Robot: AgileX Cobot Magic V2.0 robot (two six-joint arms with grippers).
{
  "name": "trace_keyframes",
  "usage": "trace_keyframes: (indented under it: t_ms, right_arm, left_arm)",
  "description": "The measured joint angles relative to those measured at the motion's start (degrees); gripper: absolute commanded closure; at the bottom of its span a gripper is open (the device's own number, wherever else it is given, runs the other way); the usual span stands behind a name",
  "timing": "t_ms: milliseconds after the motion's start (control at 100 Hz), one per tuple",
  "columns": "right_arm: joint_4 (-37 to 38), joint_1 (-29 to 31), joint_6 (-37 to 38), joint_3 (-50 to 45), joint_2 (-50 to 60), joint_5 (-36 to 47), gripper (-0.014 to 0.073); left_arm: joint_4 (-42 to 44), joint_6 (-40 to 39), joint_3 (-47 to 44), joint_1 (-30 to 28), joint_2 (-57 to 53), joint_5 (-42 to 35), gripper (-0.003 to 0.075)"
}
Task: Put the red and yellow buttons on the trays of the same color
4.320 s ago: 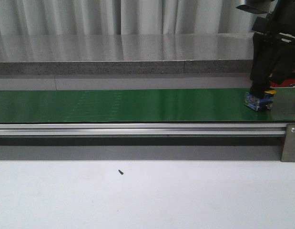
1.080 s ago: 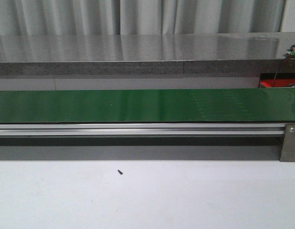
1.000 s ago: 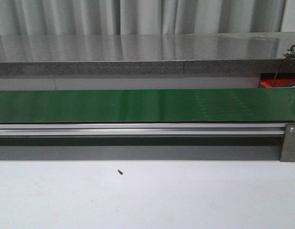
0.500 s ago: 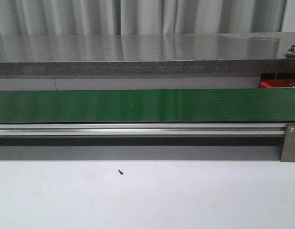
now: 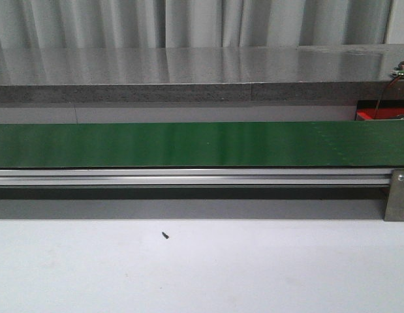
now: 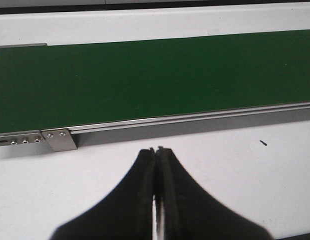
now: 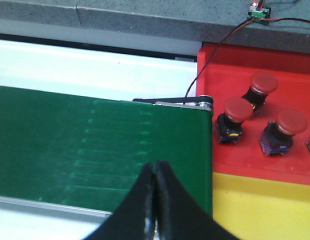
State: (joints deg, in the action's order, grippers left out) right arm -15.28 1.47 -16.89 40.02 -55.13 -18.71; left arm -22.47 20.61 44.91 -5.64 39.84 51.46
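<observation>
In the right wrist view three red buttons (image 7: 238,110) (image 7: 263,83) (image 7: 291,121) on dark blue bases stand on the red tray (image 7: 230,65) past the end of the green belt (image 7: 94,145). A yellow tray (image 7: 260,210) lies beside the red one; no yellow button shows. My right gripper (image 7: 155,164) is shut and empty over the belt's end. My left gripper (image 6: 156,149) is shut and empty over the white table, short of the belt (image 6: 144,80). In the front view only a sliver of the red tray (image 5: 383,115) shows; neither gripper appears there.
The green conveyor belt (image 5: 202,143) runs across the front view with an aluminium rail (image 5: 188,176) along its near side. A grey stone ledge (image 5: 188,91) stands behind it. A wire and a small circuit board (image 7: 259,10) sit by the red tray. A dark speck (image 5: 165,235) lies on the table.
The right arm, which held a yellow button over the belt's right end 4.3 s ago, has left the front view. Faint marks on the belt have drifted right.
</observation>
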Motion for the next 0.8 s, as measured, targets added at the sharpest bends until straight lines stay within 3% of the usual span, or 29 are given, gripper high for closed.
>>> trace_keyframes:
  t_ms: [400,800]
  right_arm:
    - [-0.8,-2.1,0.0,-12.4,20.3,1.5,0.0662]
    - [-2.6,-2.1,0.0,-15.8,35.0,-2.2,0.0662]
  left_arm:
    - [0.0,0.0,0.0,0.0,0.0,0.0,0.0740]
    - [0.0,0.0,0.0,0.0,0.0,0.0,0.0740]
